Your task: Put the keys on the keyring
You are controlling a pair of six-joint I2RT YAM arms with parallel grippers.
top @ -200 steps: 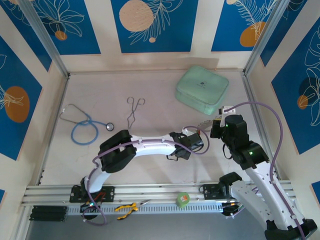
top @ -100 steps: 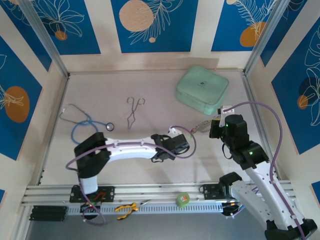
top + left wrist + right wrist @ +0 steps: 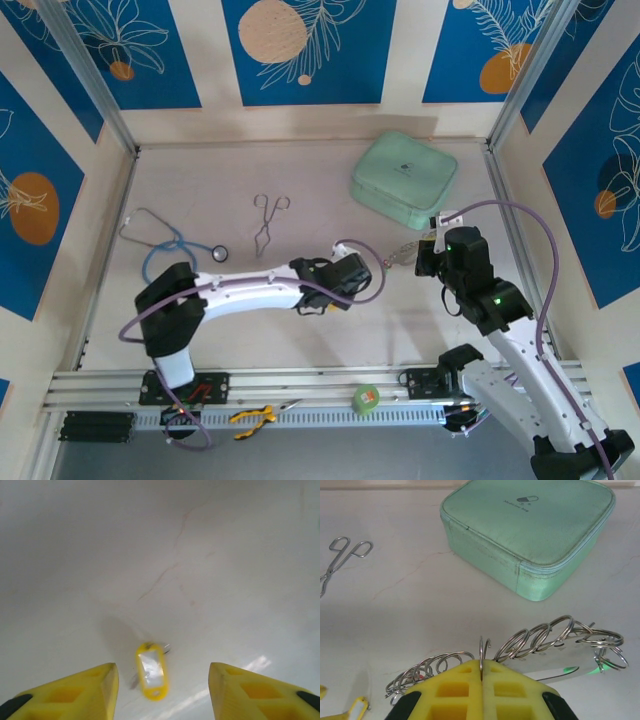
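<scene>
Two arms worked over the pale surface point(image 3: 300, 180). By its left edge lay a blue-tubed stethoscope point(image 3: 168, 250), well apart from everything else. The left arm rose from the near-left edge, folded at the elbow and ran low and nearly level rightward to the middle of the surface. Steel forceps point(image 3: 266, 224) lay beyond that forearm, toward the far edge, not touching it.

The left pincer point(image 3: 161, 666) pointed down at a slant with its fingers point(image 3: 107, 680) apart and nothing gripped. The yellow key point(image 3: 151, 670) lay flat on the surface in the gap between them, touching neither. Bare surface stretched beyond the key.

Just right of that, the keyring point(image 3: 555, 635), a thin loop strung with many smaller rings, hung above the surface. The right pincer point(image 3: 481, 666) was clamped together on its wire. The right arm climbed from the near-right corner and leaned inward, its wrist close to the right edge.

A mint green case point(image 3: 405, 180) sat in the far-right corner, near the keyring but apart from it. Bare surface lay between the case and the forceps.
</scene>
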